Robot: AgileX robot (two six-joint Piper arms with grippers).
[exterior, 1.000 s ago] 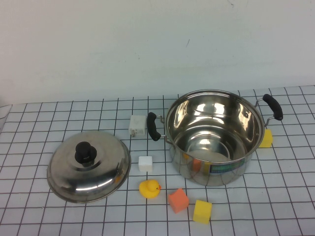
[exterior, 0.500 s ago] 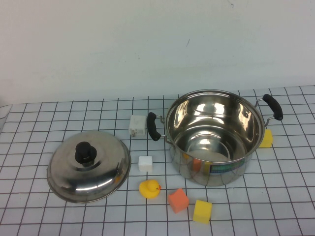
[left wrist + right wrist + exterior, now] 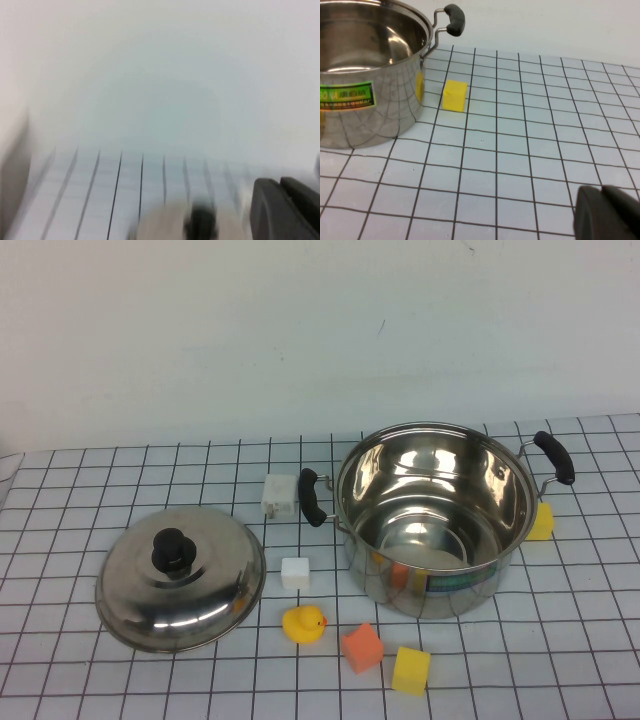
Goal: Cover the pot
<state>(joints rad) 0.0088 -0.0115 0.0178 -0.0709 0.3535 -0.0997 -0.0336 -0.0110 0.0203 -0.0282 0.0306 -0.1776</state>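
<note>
The pot [image 3: 440, 585] stands open at the right middle of the gridded table, shiny steel with two black handles and a green label; it also shows in the right wrist view [image 3: 365, 100]. The domed steel lid [image 3: 210, 595] with a black knob [image 3: 172, 550] lies on the table to the pot's left. Neither arm appears in the high view. My left gripper [image 3: 280, 184] is shut and empty, with the blurred lid [image 3: 160, 225] and its knob ahead of it. Shut and empty too, my right gripper [image 3: 601, 192] hovers low over the table to the pot's right.
A white plug block [image 3: 280, 496] and a small white cube [image 3: 295, 572] lie between lid and pot. In front of the pot sit a yellow duck [image 3: 303, 623], an orange cube [image 3: 362, 647] and a yellow cube [image 3: 411, 670]. Another yellow cube [image 3: 541, 522] [image 3: 454, 95] lies by the pot's right side.
</note>
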